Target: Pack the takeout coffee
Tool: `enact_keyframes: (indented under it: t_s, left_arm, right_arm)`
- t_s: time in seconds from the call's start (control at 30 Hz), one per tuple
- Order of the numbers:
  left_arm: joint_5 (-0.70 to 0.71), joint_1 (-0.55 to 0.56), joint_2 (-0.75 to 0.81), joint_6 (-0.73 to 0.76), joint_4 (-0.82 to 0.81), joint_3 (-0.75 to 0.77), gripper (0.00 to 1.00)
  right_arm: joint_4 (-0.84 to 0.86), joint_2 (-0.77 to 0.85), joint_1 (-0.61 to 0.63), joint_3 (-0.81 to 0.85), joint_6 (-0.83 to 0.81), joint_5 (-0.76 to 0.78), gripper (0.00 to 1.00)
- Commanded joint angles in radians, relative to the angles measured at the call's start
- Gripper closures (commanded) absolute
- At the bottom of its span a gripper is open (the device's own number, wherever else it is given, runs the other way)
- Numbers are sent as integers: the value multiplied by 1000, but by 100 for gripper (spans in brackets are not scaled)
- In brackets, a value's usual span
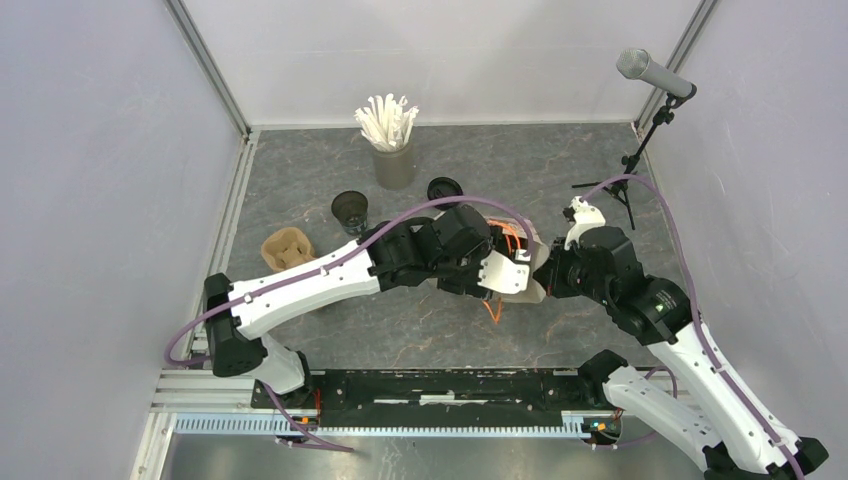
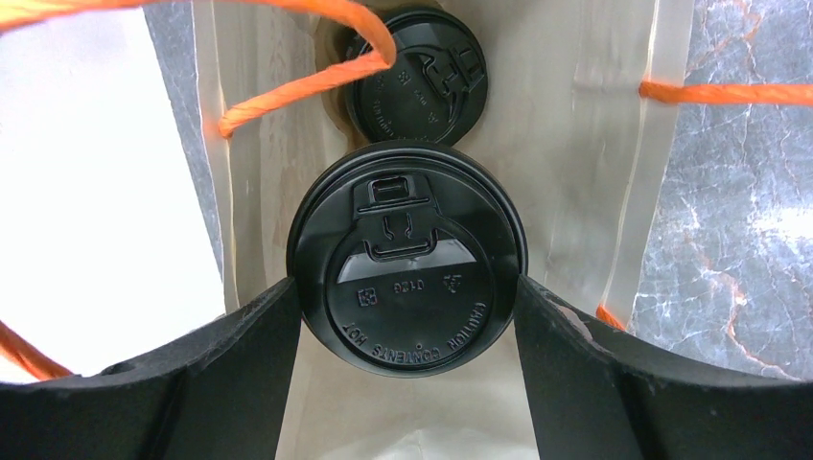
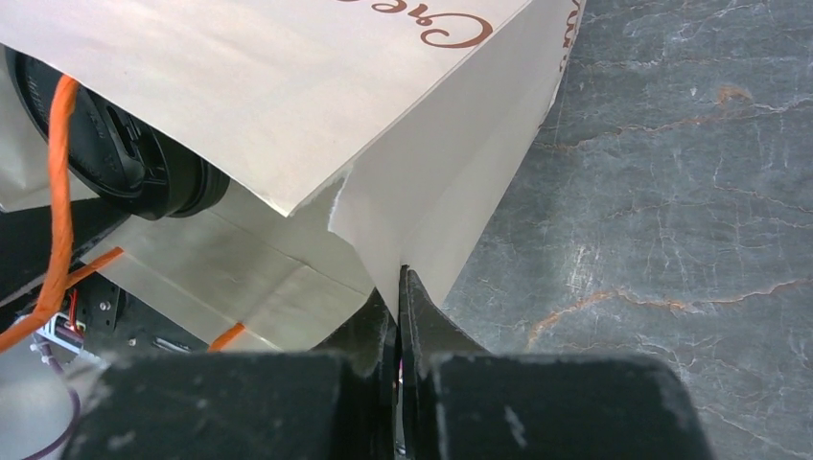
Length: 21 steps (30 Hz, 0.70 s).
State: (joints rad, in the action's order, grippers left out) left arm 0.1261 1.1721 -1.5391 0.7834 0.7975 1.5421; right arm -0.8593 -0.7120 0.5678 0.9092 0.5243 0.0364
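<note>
My left gripper (image 2: 407,287) is shut on a lidded black coffee cup (image 2: 407,230) and holds it inside the mouth of a white paper bag (image 2: 566,144) with orange cord handles. A second lidded black cup (image 2: 419,75) sits deeper in the bag. My right gripper (image 3: 398,287) is shut on the bag's edge (image 3: 422,220), pinching the paper. In the top view both grippers meet at the bag (image 1: 530,280) in mid table. An open black cup (image 1: 350,210) and a loose black lid (image 1: 444,188) stand behind the left arm.
A grey cup of white straws (image 1: 393,160) stands at the back. A brown pulp carrier (image 1: 288,248) lies behind the left arm. A microphone on a stand (image 1: 640,150) is at the back right. Walls close the sides.
</note>
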Motion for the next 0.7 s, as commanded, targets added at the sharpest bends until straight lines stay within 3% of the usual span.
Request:
enact_keyframes:
  t_s: [0.0,0.67]
  left_arm:
    - [42,7,44,84,-11,-25,68]
    - [23,0,59,224,-218,-219,71]
  right_arm:
    - [23,5,2,-3,-33,-23,100]
    - [15,8,1,12,-89,-70,100]
